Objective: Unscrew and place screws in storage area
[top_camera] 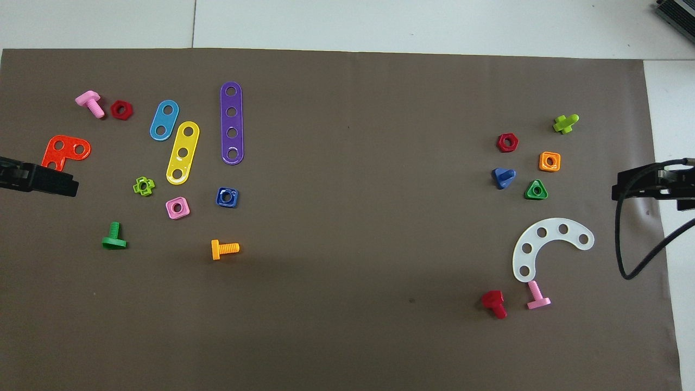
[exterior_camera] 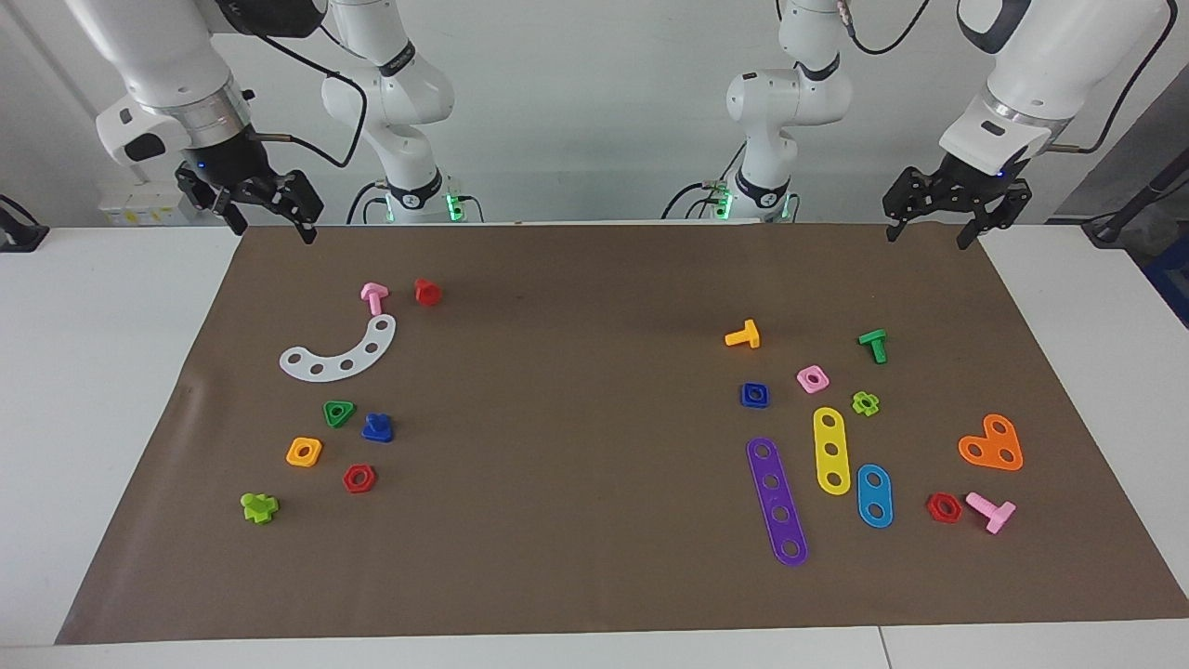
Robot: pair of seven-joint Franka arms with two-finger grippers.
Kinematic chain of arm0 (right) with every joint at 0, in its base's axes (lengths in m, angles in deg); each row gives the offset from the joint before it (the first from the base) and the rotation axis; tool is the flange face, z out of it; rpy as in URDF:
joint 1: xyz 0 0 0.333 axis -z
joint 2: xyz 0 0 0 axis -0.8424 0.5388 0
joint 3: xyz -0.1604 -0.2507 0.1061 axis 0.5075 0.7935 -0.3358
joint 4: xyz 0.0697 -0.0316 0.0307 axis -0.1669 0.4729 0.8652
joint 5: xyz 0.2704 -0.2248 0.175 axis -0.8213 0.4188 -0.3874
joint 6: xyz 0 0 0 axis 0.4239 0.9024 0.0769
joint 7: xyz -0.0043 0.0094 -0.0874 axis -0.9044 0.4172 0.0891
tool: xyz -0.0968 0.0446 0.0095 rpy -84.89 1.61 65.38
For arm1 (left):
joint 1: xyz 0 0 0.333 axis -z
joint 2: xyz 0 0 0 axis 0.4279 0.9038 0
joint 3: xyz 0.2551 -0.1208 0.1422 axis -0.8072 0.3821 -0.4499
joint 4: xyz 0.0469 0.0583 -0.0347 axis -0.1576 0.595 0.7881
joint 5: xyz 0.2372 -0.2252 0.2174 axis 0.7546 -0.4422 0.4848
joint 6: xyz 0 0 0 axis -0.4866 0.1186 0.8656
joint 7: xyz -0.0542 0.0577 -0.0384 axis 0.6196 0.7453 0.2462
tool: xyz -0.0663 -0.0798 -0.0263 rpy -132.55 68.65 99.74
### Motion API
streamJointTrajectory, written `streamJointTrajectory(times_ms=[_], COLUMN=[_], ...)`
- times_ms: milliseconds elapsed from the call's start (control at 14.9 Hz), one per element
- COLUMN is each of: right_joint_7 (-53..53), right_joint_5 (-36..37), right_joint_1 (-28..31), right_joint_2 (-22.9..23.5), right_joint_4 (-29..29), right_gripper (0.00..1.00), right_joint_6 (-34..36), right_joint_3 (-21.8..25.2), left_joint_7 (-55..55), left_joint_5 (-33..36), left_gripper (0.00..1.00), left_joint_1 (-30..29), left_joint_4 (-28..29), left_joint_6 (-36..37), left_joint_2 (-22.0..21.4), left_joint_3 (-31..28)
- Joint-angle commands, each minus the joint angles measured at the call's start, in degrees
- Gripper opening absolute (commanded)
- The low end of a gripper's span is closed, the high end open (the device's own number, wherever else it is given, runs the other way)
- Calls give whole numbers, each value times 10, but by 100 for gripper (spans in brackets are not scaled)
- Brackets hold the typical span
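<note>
Both sets of jaws stand apart and hold nothing. Left gripper: raised, fingers pointing down, over the mat at the left arm's end; arm waiting. Right gripper: same pose, tilted a little, over the mat's edge at the right arm's end; arm waiting. Dark-blue bolt: lying on the mat at the right arm's end, just beside the green triangular nut, near the orange square nut and a red hex nut. Dark-blue square nut: flat on the mat at the left arm's end, well apart from its bolt, beside the pink square nut, nearer to the robots than the purple four-hole strip.
</note>
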State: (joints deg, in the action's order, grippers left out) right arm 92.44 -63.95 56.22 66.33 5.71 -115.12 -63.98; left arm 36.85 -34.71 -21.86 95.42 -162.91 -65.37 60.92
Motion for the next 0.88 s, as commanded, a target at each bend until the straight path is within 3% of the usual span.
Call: streamJointTrajectory(times_ms=[0,808], right_joint_7=[-30,-33], right_joint_5=[6,7], right_joint_1=[0,2], right_joint_2=[0,-1], right_joint_4=[1,-3], right_gripper=[100,100], right_joint_6=[-8,4], right_joint_3=[-10,-9], left_joint_7=[1,1], left_joint_5=[10,10], left_gripper=[100,100], left_joint_1=[2,2], left_joint_4=[12,12], left_joint_6=[4,4], left_joint_2=[-12,-12], left_joint_3=[-2,-2])
